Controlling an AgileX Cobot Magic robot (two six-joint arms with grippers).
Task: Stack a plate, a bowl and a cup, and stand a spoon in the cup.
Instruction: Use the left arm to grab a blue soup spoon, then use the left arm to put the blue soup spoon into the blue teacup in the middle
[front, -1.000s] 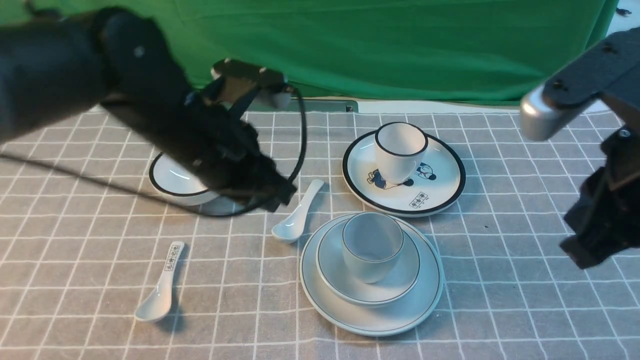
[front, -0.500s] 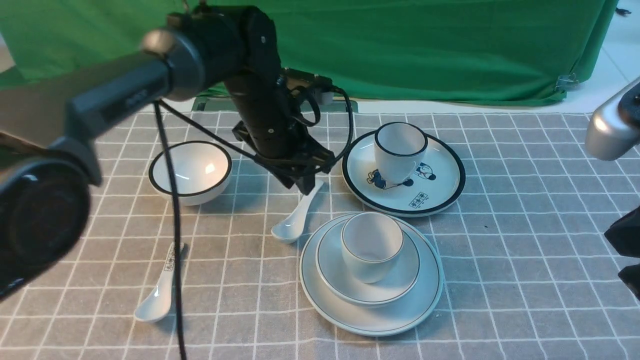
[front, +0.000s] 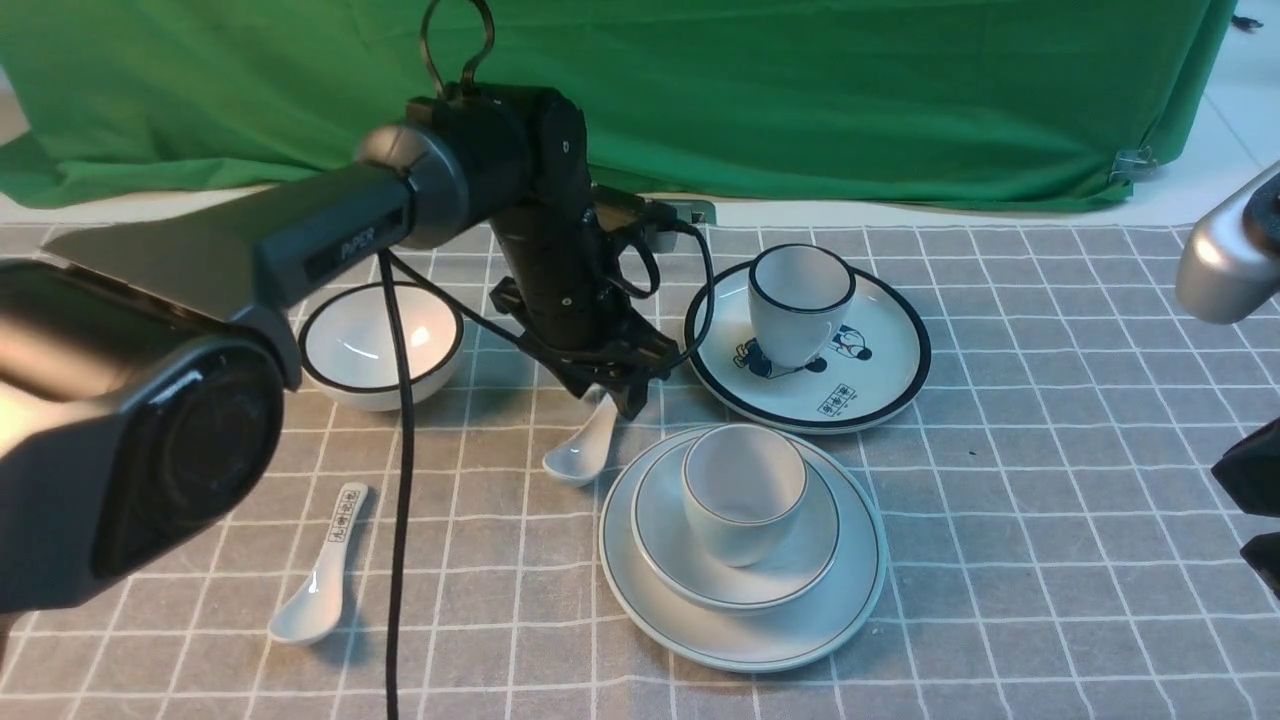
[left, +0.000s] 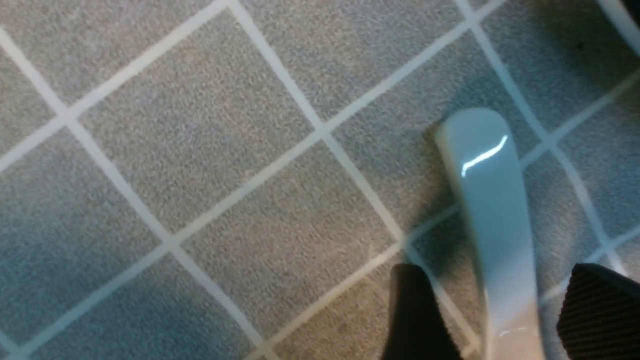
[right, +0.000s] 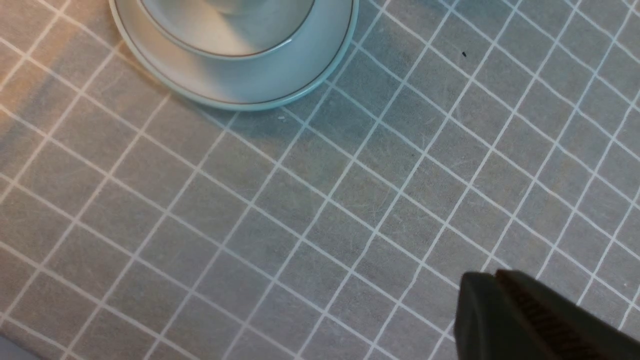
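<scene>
Logged left arm filling the near-left corner of the front view, reaching right and far toward centre. Noted its cable hanging down to the near edge.

Found marked spoon flat at near left, handle pointing far, with bare grey-checked tabletop all round it. Found black-rimmed bowl farther back, upright, just left of the arm's wrist and apart from the rest.

At centre, found left end effector pointing down at the tabletop, jaws spread and straddling the handle of the spoon a little short of its tip. In the left wrist view, saw one finger on each side of the handle with a thin strip of tabletop showing between, so gripping nothing. Found spoon lying flat, scoop toward the near left, scoop edge just beside the left rim of the plate.

Right of centre, found plate flat on the tabletop, bowl seated centrally in it, cup upright in the bowl, mouth up. Found cartoon plate just beyond the plate's far rim; cannot tell whether the two rims touch. Noted black-rimmed cup standing on its far half.

Logged a wide band of bare tabletop from both plates out to the right edge. Found right end effector at the right margin, above that band, well apart from the stack, fingers pressed together on nothing.
</scene>
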